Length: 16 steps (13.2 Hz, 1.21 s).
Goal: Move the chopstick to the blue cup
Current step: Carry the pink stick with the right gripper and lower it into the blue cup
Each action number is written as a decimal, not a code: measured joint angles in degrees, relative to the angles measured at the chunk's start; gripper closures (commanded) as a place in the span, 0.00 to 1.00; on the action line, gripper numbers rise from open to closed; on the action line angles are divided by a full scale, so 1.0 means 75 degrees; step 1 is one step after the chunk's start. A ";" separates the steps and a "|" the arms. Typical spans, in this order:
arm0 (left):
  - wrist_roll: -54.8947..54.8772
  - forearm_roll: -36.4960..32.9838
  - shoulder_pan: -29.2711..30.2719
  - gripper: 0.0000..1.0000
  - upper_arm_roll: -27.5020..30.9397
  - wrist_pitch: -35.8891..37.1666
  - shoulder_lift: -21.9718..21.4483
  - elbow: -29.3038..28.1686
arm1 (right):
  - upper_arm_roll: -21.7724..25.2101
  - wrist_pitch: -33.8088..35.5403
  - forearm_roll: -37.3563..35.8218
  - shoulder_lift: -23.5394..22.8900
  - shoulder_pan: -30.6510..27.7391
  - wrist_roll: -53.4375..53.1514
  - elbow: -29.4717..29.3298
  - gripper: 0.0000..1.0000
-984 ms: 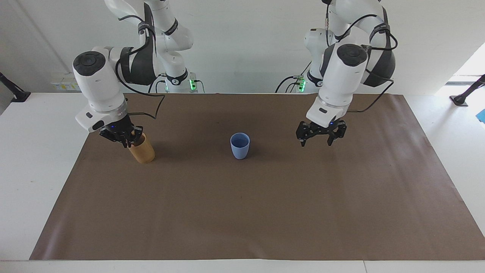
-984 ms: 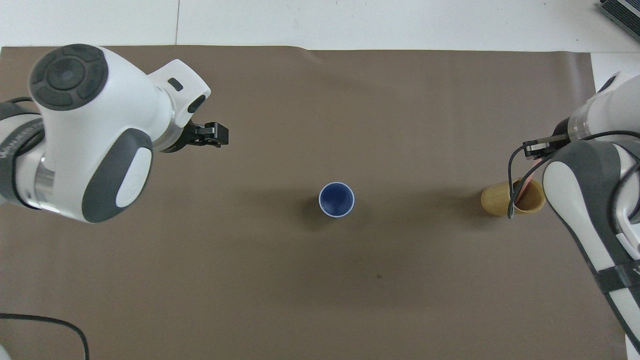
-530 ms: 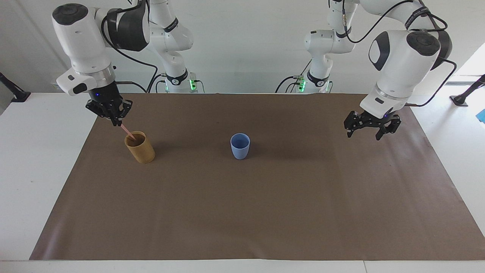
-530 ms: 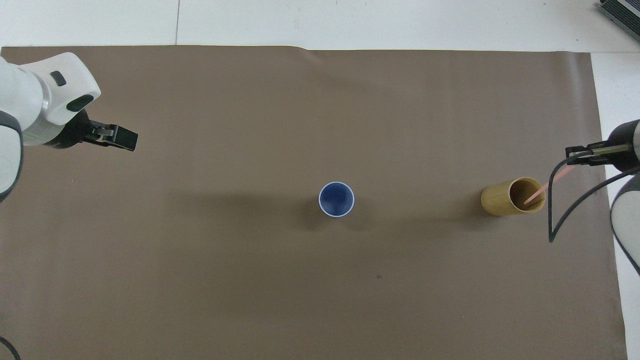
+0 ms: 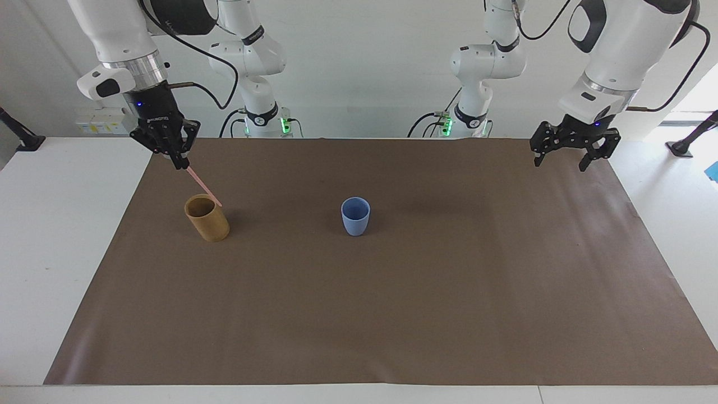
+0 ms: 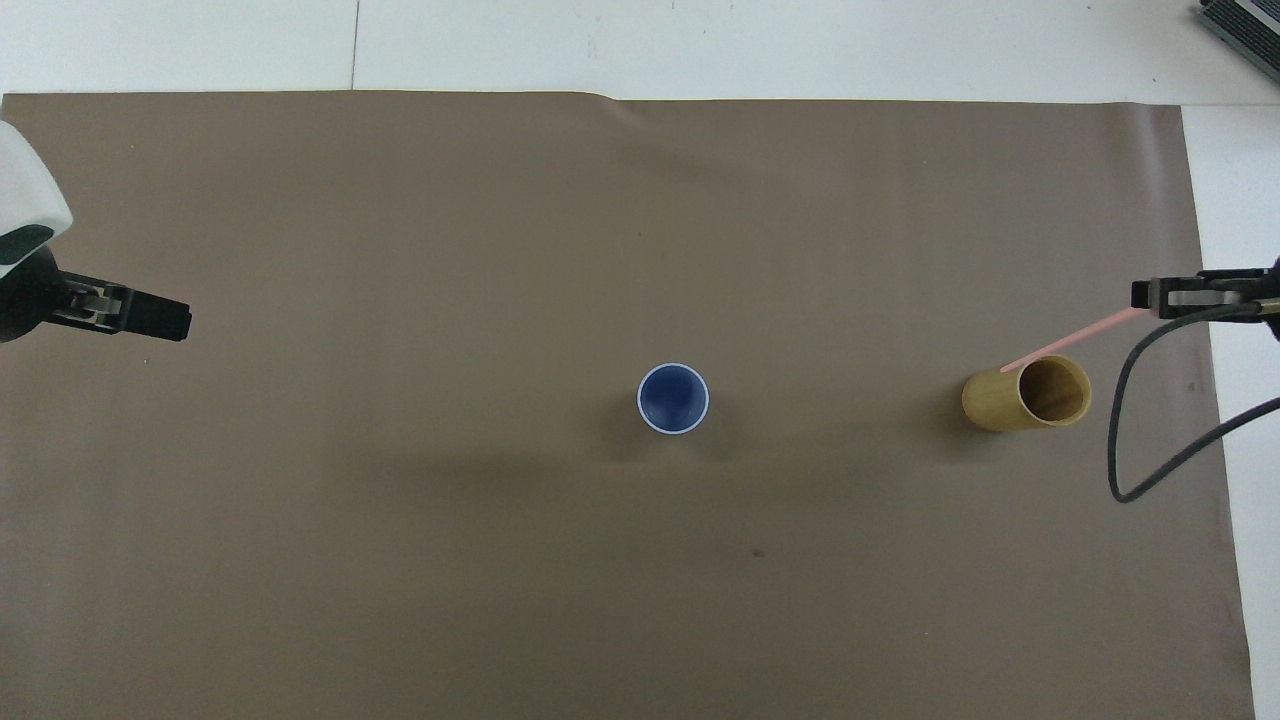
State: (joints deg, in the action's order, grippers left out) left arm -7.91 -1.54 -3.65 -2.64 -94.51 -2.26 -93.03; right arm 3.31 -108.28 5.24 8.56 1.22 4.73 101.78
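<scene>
And the chopstick (image 5: pixel 203 188) is out! The right gripper (image 5: pixel 180 164) has climbed high, fingers pinched tight on the stick's top end, and the pink shaft slants down from them with its lower tip now level with the rim of the tan cup (image 5: pixel 207 217) rather than inside it as it was half a second ago. From above, that tip shows just at the tan cup's edge, on the side toward the blue cup (image 5: pixel 355 216).

That looks like the extraction done; what remains is the carry and the drop. The blue cup stands upright and empty mid-table, well apart from the fingers and below them, toward the left arm's end.

Meanwhile the left gripper (image 5: pixel 575 147) has pulled back and up, and waits over the brown mat's (image 5: pixel 392 314) edge by its own base, fingers spread wide, holding nothing.
</scene>
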 measured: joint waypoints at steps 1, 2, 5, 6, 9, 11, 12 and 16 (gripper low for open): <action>0.0000 0.0029 0.0000 0.00 0.0001 0.0232 -0.0032 0.0186 | -0.0019 0.0016 0.0040 0.0156 0.0001 0.0000 0.0006 1.00; 0.0000 0.0082 0.0000 0.00 0.0004 0.0479 -0.0034 0.0447 | -0.0038 0.0038 0.0050 0.0306 0.0001 0.0000 0.0025 1.00; 0.0000 0.0128 0.0000 0.00 0.0007 0.1069 -0.0037 0.1018 | -0.0123 0.0002 0.0121 0.0551 0.0205 -0.0077 0.0176 1.00; 0.0000 0.0133 0.0000 0.00 0.0008 0.1095 -0.0036 0.1043 | -0.0145 -0.0124 0.0147 0.0553 0.0442 -0.0373 0.0222 1.00; 0.0000 0.0152 0.0000 0.00 0.0025 0.1162 -0.0032 0.1042 | -0.0204 -0.0890 0.0157 0.0542 0.1729 -0.1779 0.0385 1.00; 0.0001 0.0366 0.0000 0.00 0.0048 0.1216 -0.0029 0.1024 | -0.0249 -0.1658 0.0151 0.0504 0.2751 -0.2567 0.0601 1.00; 0.0001 0.0463 0.0001 0.00 0.0074 0.1267 -0.0023 0.0994 | -0.0268 -0.1883 0.0149 0.0485 0.3036 -0.2742 0.0676 1.00; 0.0001 0.0508 0.0018 0.00 0.0127 0.1502 -0.0011 0.0865 | -0.0269 -0.2352 0.0108 0.0355 0.3367 -0.2772 0.0828 1.00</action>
State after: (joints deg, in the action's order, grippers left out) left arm -7.90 2.27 -3.51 -1.69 -83.24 -2.34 -86.54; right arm 1.29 -125.92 6.05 11.23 26.47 -16.07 107.99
